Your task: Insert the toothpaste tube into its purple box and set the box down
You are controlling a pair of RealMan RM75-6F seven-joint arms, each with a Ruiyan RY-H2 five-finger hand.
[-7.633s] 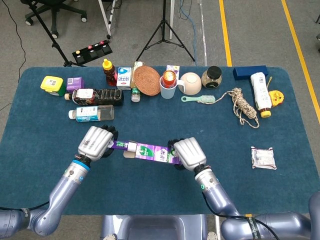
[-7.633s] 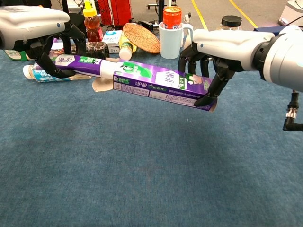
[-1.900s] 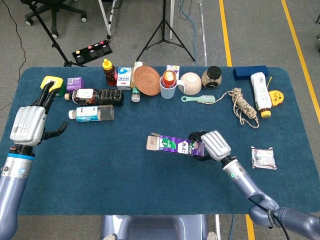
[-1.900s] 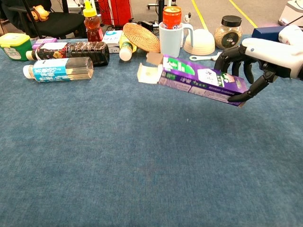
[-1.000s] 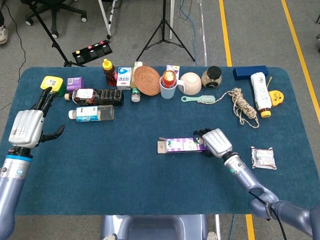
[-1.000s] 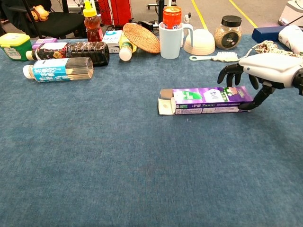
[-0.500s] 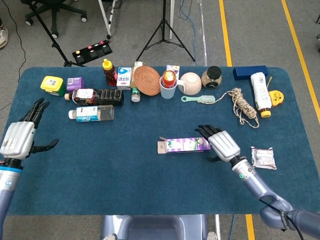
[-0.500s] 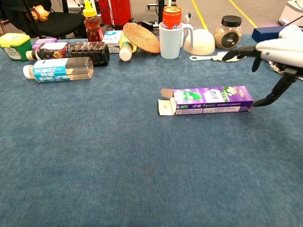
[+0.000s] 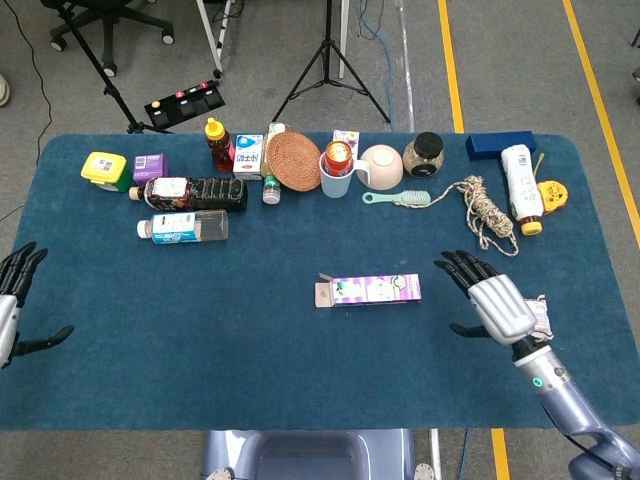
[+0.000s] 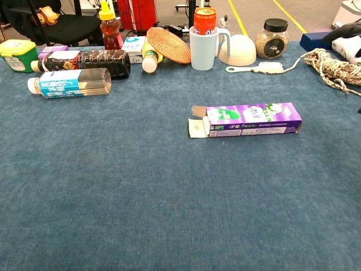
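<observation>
purple box (image 9: pixel 368 290) lies flat on the blue table (image 9: pixel 250 350) near centre, long axis left-right, open flap end toward robot's left. toothpaste tube not visible; presumably inside. right hand (image 9: pixel 493 302) sits just beyond the box's closed end, clear of it, fingers spread, holding nothing. left hand (image 9: pixel 12 300) at left table edge, fingers apart, empty, well away. versus a second ago: right hand has let go and drawn back rightward; box unmoved. task looks complete.
</observation>
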